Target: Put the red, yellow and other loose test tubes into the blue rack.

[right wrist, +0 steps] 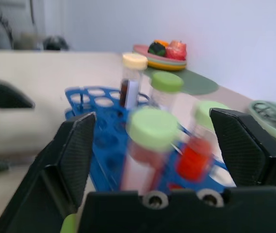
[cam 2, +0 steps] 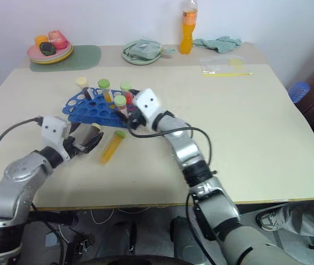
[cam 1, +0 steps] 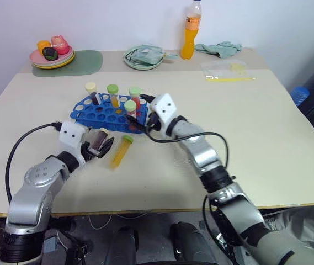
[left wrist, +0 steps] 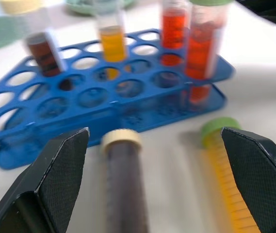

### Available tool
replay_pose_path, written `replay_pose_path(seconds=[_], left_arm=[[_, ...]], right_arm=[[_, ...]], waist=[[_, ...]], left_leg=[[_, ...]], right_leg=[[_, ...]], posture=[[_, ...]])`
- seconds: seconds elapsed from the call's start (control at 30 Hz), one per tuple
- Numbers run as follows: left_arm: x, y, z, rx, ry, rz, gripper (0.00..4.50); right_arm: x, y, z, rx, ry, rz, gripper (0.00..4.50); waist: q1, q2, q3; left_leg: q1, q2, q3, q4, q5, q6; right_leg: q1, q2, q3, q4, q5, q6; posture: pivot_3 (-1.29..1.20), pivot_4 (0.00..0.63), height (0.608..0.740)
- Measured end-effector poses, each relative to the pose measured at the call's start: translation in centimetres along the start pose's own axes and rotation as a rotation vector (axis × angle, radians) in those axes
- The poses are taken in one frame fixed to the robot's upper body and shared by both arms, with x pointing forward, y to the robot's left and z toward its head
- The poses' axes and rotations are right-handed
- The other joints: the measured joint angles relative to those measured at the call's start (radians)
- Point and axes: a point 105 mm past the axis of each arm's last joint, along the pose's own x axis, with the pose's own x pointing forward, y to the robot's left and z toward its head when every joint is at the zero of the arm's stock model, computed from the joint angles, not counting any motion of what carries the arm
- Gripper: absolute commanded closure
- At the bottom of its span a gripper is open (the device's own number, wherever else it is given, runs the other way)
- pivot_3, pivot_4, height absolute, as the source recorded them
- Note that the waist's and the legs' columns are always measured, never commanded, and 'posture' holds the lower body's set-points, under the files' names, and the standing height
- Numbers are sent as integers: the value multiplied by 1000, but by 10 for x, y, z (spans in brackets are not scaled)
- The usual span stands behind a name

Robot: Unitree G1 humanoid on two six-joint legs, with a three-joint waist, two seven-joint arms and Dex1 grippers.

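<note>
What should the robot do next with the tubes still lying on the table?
Probably close the open left gripper on the dark tube with the cream cap, which lies right between its fingers. Four tubes already stand in the blue rack, and the open right gripper looks done there. The yellow tube can wait.

A beige table [cam 1: 267,138] stands against a plain white wall [cam 1: 118,22], evenly lit, with dark floor [cam 1: 145,243] showing beneath its near edge.

Makeshift lab: tube rack [cam 1: 110,110] on plain table [cam 1: 267,132].
</note>
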Motion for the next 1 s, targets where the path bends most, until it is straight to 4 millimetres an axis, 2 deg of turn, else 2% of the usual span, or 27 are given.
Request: replay_pose_path(seconds=[0.1,0.17,0.3,0.4,0.57,0.67,0.8,0.83,0.87,0.9,1.0], left_arm=[[11,-20,21,53,113,-28,0],[16,-27,25,31,203,-35,0],[22,-42,6,-13,458,-119,0],[30,-41,-7,-11,560,-96,0],[40,-48,-15,-29,613,-72,0],[44,-51,-21,-49,645,-58,0],[47,-47,-20,-66,665,-17,0],[47,-46,-20,-68,669,-13,520],[47,-45,-21,-69,675,-5,750],[47,-42,-20,-69,681,8,1204],[44,-40,-21,-72,693,16,2739]], right_arm=[[-35,3,0,-41,56,154,242],[-52,6,3,-63,84,230,242],[-81,13,16,-89,134,388,242],[-100,21,22,-71,164,478,242],[-106,33,26,-29,155,520,242],[-108,35,22,-23,164,503,242],[-106,34,22,-24,162,476,242],[-106,34,22,-25,160,472,177],[-106,34,22,-24,159,468,177],[-106,34,22,-24,159,464,177],[-105,34,20,-24,161,452,177]], waist=[[-3,0,1],[-6,0,1],[-21,0,2],[-21,0,2],[-9,-1,2],[0,-1,2],[3,-1,2],[3,-1,2],[2,-1,2],[0,-1,2],[-1,-1,2]], left_leg=[[0,-1,-1,0,0,0],[2,-1,-1,0,0,0],[4,0,-3,-2,0,0],[4,0,-4,-1,0,0],[3,-1,-4,-1,0,0],[3,-2,-4,0,0,0],[3,-2,-4,0,1,-1],[3,-2,-4,0,1,-1],[3,-3,-4,0,1,-1],[3,-3,-4,0,1,-2],[3,-3,-4,0,1,-2]], right_leg=[[1,0,0,0,0,1],[1,1,0,1,0,1],[1,3,0,1,-1,0],[1,3,0,1,-1,0],[1,2,0,1,-1,0],[1,0,0,1,-1,0],[1,0,0,1,-1,0],[1,0,0,1,-1,0],[1,0,0,1,-1,0],[1,0,0,1,-1,0],[1,0,0,1,-1,0]], posture=[[0,150,740],[0,150,740],[0,150,740],[0,150,740],[0,150,740],[0,150,740],[0,150,740],[0,150,740],[0,150,740],[0,150,740],[0,150,740]])
